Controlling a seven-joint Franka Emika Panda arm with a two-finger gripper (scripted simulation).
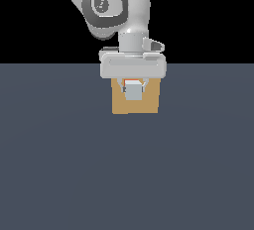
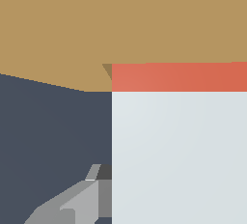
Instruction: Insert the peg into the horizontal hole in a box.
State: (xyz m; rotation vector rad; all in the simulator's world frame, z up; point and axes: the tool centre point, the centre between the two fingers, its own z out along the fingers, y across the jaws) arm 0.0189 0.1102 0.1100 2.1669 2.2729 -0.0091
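The tan box stands on the dark surface at the middle of the exterior view. My gripper hangs right in front of its face, shut on the peg. The peg's pale grey end faces the camera and a thin orange rim shows behind it. In the wrist view the peg fills much of the picture, and its orange-red part meets the box. A darker sliver beside it marks the edge of the hole; the rest of the hole is hidden by the peg. One grey finger shows beside the grey part.
The dark blue-grey surface stretches all around the box. The white arm rises above the gripper toward the exterior view's left. Nothing else stands in view.
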